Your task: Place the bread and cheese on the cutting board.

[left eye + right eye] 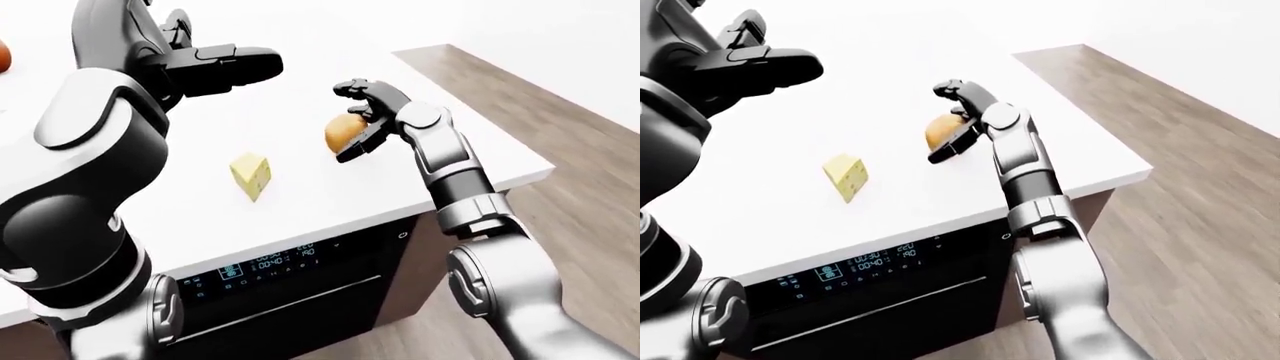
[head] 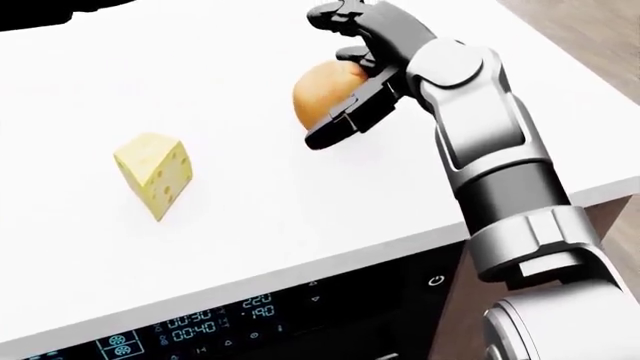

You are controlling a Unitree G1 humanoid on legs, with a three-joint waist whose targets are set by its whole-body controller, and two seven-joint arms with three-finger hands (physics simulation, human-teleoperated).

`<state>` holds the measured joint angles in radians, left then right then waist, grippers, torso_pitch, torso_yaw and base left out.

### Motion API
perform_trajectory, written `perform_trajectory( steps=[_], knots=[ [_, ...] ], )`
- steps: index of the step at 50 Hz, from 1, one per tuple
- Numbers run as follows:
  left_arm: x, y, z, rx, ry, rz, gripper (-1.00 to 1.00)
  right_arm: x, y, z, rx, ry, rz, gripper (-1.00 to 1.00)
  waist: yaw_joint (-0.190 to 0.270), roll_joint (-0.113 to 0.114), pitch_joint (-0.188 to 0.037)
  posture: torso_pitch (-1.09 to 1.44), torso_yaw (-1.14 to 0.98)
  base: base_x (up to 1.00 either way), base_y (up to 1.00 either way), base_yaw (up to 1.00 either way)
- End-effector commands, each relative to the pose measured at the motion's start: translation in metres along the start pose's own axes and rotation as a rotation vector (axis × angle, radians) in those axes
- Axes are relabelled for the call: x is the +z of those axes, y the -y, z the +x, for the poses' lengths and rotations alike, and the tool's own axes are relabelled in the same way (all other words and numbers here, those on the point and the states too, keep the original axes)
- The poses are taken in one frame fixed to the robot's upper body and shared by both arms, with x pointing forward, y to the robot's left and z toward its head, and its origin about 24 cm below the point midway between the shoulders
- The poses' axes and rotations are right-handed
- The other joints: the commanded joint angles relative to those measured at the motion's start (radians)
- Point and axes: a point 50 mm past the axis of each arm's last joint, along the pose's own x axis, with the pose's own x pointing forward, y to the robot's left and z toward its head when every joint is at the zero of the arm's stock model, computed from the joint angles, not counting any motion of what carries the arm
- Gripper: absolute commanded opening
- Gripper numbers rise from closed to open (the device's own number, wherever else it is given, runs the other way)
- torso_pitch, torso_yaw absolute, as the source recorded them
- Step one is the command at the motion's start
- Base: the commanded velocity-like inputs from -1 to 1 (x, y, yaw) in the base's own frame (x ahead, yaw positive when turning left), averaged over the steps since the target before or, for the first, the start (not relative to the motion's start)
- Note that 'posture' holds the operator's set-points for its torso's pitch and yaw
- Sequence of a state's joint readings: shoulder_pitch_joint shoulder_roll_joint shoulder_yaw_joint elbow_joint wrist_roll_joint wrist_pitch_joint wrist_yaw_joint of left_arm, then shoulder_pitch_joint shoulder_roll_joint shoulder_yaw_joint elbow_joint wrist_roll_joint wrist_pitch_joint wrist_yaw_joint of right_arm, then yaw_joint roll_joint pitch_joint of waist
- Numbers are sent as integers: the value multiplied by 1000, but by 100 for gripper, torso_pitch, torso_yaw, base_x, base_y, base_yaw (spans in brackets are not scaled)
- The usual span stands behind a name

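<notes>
Right hand [image 2: 340, 75] is open beside the bread [image 2: 322, 94]: one long finger at its lower right side, the others raised above it. The hand isn't closed; likely a grasp being set for a lift. Bread sits on the white surface [image 2: 250, 225]. Cheese [image 2: 155, 172] stands well apart to the left, untouched. Left hand [image 1: 215, 64] is held high, fingers spread, empty. Cutting board not in view.

counter [image 2: 260, 195] open between cheese [image 2: 155, 172] and bread [image 2: 322, 94] | nothing between
</notes>
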<state>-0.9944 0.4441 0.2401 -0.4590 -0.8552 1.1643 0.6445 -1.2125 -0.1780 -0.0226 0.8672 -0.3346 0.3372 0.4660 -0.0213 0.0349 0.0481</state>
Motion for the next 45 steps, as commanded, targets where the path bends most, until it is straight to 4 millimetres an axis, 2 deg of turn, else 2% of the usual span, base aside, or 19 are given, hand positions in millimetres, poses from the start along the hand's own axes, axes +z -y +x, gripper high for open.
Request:
perform_trajectory(
  steps=[1, 5, 12, 14, 16, 17, 22, 23, 24, 36, 39, 43, 44, 45],
  knots=[
    [14, -1, -2, 3, 72, -18, 100, 19, 4, -3, -3, 63, -28, 70, 1, 1, -28, 0, 0, 0, 0, 0],
    [15, -2, -3, 5, 74, -19, 100, 12, -1, 0, -9, 41, -83, 66, 1, 1, -29, 0, 0, 0, 0, 0],
    [15, -1, -3, 4, 73, -18, 100, 10, -4, 1, -5, 39, -100, 59, 0, 1, -31, 0, 0, 0, 0, 0],
    [15, -1, -4, 3, 75, -17, 100, 9, -5, 2, -6, 36, -109, 52, -1, 1, -31, 0, 0, 0, 0, 0],
    [14, -1, -3, 3, 73, -16, 100, 9, -5, 2, -6, 35, -111, 43, -1, 1, -31, 0, 0, 0, 0, 0],
    [14, -1, -3, 1, 73, -16, 100, 9, -4, 1, -10, 37, -111, 29, -1, 1, -31, 0, 0, 0, 0, 0],
    [14, -1, -3, 2, 75, -16, 100, 8, -7, 3, -5, 38, -111, 7, -1, 1, -32, 0, 0, 0, 0, 0],
    [14, -1, -3, 2, 74, -16, 100, 8, -8, 3, -6, 39, -111, -9, -2, 1, -32, 0, 0, 0, 0, 0],
    [15, 0, -4, 2, 74, -15, 100, 8, -8, 3, -6, 40, -111, -14, -2, 0, -33, 0, 0, 0, 0, 0],
    [15, 0, -4, -1, 77, -16, 100, -1, -14, 5, 6, 32, -112, -15, -3, -3, -33, 0, 0, 0, 0, 0],
    [14, 0, -4, 0, 77, -16, 100, -3, -16, 6, 4, 21, -142, -28, -4, -3, -32, 0, 0, 0, 0, 0],
    [14, 0, -3, -2, 76, -15, 100, -2, -19, 6, 10, 10, -191, -27, -3, -3, -32, 0, 0, 0, 0, 0],
    [14, 0, -4, -1, 76, -15, 100, -2, -19, 6, 9, 8, -205, -36, -3, -3, -32, 0, 0, 0, 0, 0],
    [14, 0, -3, -1, 77, -16, 100, 0, -18, 5, 4, 15, -207, -75, -3, -3, -32, 0, 0, 0, 0, 0]
  ],
)
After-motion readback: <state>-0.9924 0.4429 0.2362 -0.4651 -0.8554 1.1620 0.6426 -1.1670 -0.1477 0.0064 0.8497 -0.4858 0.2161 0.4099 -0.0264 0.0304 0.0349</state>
